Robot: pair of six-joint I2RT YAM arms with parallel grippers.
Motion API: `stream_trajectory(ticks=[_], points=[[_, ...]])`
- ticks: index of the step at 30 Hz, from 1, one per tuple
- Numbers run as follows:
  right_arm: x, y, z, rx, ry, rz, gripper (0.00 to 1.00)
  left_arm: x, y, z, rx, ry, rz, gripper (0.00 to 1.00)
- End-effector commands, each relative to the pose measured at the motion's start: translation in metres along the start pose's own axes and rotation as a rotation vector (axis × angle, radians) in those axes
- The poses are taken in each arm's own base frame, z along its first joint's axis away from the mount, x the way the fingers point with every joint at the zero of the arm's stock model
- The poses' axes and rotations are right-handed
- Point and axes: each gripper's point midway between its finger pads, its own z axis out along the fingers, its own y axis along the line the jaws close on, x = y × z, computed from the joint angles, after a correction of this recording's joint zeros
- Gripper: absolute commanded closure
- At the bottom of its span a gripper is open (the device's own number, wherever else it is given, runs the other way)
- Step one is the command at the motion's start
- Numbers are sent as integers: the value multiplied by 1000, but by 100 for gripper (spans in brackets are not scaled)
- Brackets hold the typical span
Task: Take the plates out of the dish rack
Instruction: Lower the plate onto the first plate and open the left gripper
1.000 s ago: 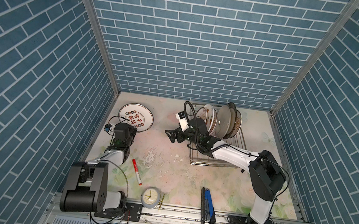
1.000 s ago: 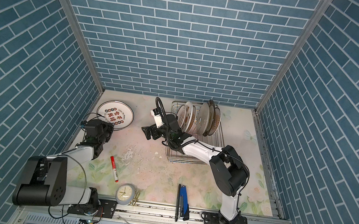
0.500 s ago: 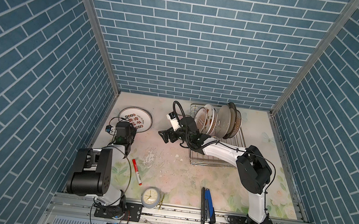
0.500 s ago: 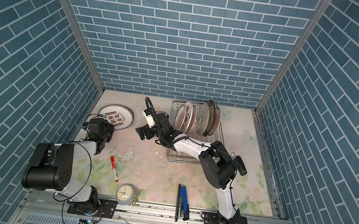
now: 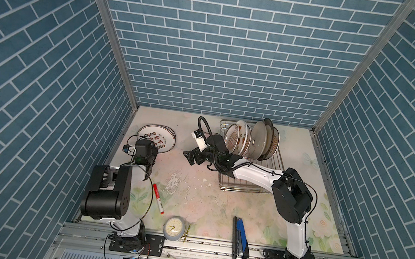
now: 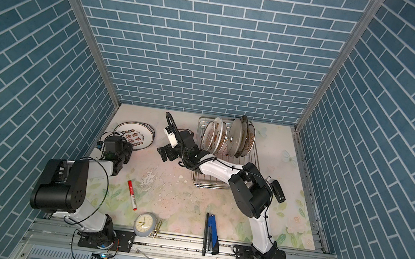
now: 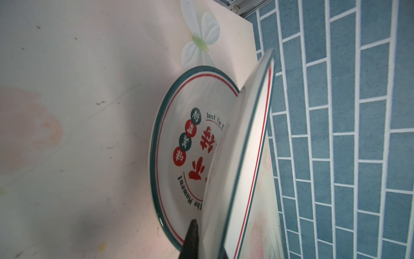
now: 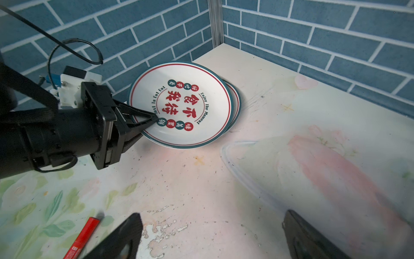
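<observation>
Right claw [image 5: 189,158] further left; two unloaded plates [image 8: 179,103].

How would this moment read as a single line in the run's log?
left fingers: shut on rim of top plate, above lower plate | right fingers: open, empty | dish rack: several plates inside

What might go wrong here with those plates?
1. The left pincer pinches the top plate only at its rim, tilted over the plate beneath; a slip could chip both.
2. The right arm stretches across the dish rack beside the upright plates; swinging back, it might knock them.
</observation>
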Motion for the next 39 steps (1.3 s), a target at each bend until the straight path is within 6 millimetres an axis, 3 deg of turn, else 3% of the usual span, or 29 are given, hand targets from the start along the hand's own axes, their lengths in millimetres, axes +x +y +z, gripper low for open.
stream_trajectory(ticks=[1, 16, 24, 26, 28, 30, 39], points=[[-9, -3, -1, 38, -21, -49, 1, -13, -14, 3, 51, -45, -18, 98], [-6, -5, -3, 48, -23, -38, 1, -5, -1, 14, 26, -23, -40, 81], [-6, -5, -3, 49, -28, -33, 1, -6, 1, 15, 20, -23, -42, 80], [-5, -4, -3, 45, -25, -31, 1, -6, 4, 14, 6, -25, -38, 69], [-5, -3, -3, 44, -26, -29, 1, -6, 7, 13, -7, -29, -37, 68], [-5, -4, -3, 45, -27, -25, 1, -7, 7, 13, -16, -29, -34, 60], [-4, -4, -3, 52, -25, -26, 1, -11, 3, 7, -78, -25, 6, 60]])
